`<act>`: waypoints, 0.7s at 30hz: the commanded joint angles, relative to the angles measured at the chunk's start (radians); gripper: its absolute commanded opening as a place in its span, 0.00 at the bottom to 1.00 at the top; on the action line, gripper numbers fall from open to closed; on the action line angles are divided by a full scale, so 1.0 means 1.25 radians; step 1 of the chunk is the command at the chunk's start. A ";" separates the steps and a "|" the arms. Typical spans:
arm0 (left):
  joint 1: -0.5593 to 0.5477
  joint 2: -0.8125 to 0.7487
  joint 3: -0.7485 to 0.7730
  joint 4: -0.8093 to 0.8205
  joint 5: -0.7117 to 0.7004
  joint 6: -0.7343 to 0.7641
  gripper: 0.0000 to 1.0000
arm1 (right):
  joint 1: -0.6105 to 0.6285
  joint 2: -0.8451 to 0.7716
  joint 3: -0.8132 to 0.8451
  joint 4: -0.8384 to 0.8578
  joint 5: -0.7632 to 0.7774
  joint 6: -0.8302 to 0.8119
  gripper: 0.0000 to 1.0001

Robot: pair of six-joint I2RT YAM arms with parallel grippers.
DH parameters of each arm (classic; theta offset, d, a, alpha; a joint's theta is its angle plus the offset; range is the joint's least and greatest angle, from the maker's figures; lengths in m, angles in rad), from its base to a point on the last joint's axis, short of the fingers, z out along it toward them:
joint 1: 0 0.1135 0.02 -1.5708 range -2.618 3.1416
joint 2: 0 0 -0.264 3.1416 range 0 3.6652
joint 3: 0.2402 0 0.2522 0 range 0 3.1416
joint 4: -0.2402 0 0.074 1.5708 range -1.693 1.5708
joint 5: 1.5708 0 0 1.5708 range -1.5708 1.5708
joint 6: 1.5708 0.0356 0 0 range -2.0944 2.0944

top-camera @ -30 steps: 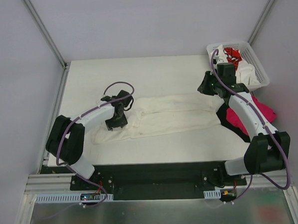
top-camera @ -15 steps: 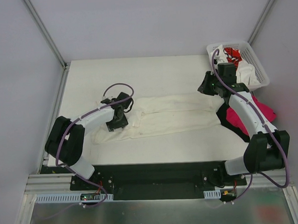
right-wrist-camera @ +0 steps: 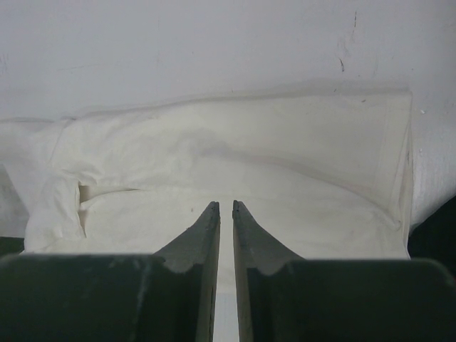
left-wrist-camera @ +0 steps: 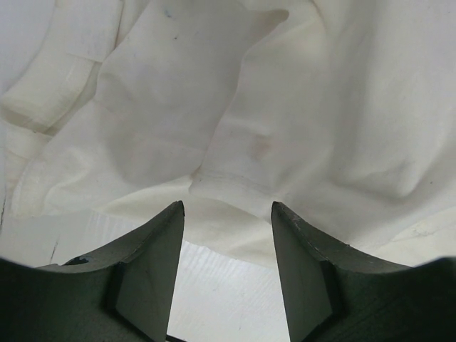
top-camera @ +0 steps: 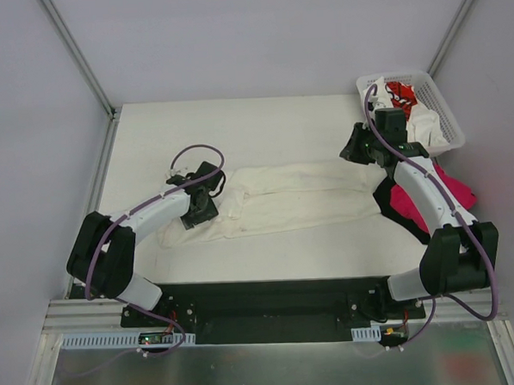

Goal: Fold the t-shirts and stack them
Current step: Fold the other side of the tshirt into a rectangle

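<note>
A cream-white t-shirt lies folded into a long band across the middle of the table. My left gripper hovers over its left part, open. In the left wrist view a hem of the shirt runs just beyond the empty gripper. My right gripper sits at the shirt's right end. In the right wrist view this gripper is shut to a thin slit with nothing in it, pointing along the shirt. A magenta-pink t-shirt lies on a black one at the right.
A white lattice basket stands at the back right corner, holding a white t-shirt with red print. Grey walls close in the table on the left, back and right. The arm bases sit on a black rail at the near edge.
The left arm's elbow has swung out to the left and its gripper has slid slightly left over the shirt. The right arm has hardly moved.
</note>
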 commanded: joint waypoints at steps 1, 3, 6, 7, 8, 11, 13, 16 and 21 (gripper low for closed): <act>-0.007 0.008 -0.002 0.004 0.001 -0.021 0.52 | -0.006 -0.008 0.002 0.025 -0.009 0.010 0.15; -0.009 0.003 -0.011 0.013 -0.002 -0.024 0.51 | -0.008 -0.011 0.001 0.026 -0.009 0.009 0.15; -0.009 -0.004 -0.022 0.026 -0.007 -0.028 0.52 | -0.008 -0.003 0.004 0.025 -0.012 0.010 0.15; -0.009 -0.005 -0.026 0.031 -0.007 -0.031 0.51 | -0.008 -0.002 0.004 0.025 -0.014 0.011 0.15; -0.009 -0.005 -0.029 0.034 -0.007 -0.032 0.52 | -0.009 -0.001 0.006 0.025 -0.014 0.011 0.15; -0.009 0.000 -0.033 0.047 -0.005 -0.031 0.51 | -0.011 0.002 0.003 0.025 -0.012 0.013 0.15; -0.007 0.008 -0.029 0.058 0.000 -0.029 0.52 | -0.013 0.002 0.003 0.023 -0.011 0.011 0.15; -0.009 0.027 -0.027 0.069 0.005 -0.025 0.50 | -0.016 0.000 0.002 0.021 -0.007 0.011 0.15; -0.009 0.045 -0.022 0.084 0.009 -0.021 0.45 | -0.020 0.000 0.003 0.012 0.001 0.007 0.15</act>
